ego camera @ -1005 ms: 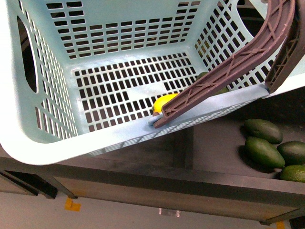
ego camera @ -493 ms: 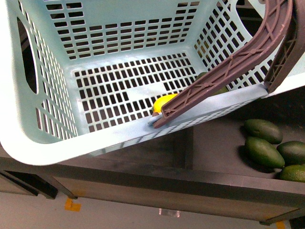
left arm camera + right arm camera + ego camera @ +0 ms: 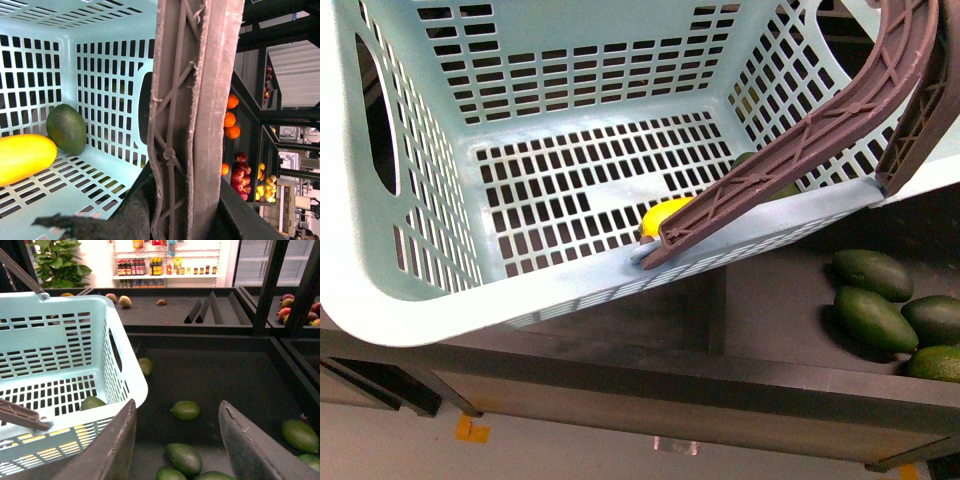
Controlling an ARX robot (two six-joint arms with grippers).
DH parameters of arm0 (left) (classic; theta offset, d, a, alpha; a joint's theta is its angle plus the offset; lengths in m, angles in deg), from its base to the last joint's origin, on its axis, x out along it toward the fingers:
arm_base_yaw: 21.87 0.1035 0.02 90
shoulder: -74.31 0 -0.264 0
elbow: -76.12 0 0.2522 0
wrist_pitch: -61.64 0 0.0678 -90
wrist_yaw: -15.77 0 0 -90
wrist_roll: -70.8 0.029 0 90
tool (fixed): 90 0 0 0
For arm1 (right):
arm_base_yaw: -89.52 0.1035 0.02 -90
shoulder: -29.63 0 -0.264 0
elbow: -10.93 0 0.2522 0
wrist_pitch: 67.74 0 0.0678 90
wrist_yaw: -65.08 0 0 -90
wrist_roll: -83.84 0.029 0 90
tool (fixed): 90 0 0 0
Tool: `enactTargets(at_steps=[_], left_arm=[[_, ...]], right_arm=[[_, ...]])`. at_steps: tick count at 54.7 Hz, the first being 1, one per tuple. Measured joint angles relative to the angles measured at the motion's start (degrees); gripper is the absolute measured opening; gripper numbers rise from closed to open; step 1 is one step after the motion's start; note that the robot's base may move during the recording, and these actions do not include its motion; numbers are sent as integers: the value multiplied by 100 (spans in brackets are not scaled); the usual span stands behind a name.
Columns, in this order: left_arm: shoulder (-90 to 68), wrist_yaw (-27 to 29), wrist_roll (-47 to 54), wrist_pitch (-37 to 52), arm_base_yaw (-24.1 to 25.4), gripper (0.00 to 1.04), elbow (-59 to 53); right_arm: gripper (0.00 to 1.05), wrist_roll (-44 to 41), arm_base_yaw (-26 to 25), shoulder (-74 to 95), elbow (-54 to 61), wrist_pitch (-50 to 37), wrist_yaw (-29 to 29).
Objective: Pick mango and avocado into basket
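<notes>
The light teal basket (image 3: 420,250) fills the front view, held tilted above the dark shelf. The yellow mango (image 3: 663,215) lies on its slotted floor, partly behind the brown handle (image 3: 790,140). In the left wrist view the mango (image 3: 22,157) and the dark green avocado (image 3: 66,128) rest side by side inside the basket (image 3: 100,70). My left gripper (image 3: 175,215) is shut on the ribbed handle (image 3: 195,100). In the right wrist view my right gripper (image 3: 177,440) stands open beside the basket (image 3: 50,325), above loose avocados, with nothing between its fingers. The avocado (image 3: 92,402) shows inside.
Several loose avocados (image 3: 873,272) lie on the dark shelf at the right, and more (image 3: 185,410) lie below my right gripper. Shelves of oranges (image 3: 229,119) and apples (image 3: 240,170) stand beyond the handle. Dark dividers (image 3: 202,310) stand on the far shelf.
The basket has shifted very slightly in the front view. Mango, handle and loose avocados stay where they were.
</notes>
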Motion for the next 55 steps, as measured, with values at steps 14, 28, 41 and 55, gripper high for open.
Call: enactTargets(at_steps=[14, 28, 41, 55], left_arm=[[0, 0, 0, 0, 0, 19, 0], [-184, 2677, -1176, 498, -166, 19, 131], [-651, 2647, -1340, 514, 470, 19, 533], [-1445, 2452, -2341, 1143, 1290, 19, 614]], right_arm=[[96, 0, 0, 0, 0, 0, 0], [96, 0, 0, 0, 0, 0, 11], [96, 0, 0, 0, 0, 0, 11], [96, 0, 0, 0, 0, 0, 9]])
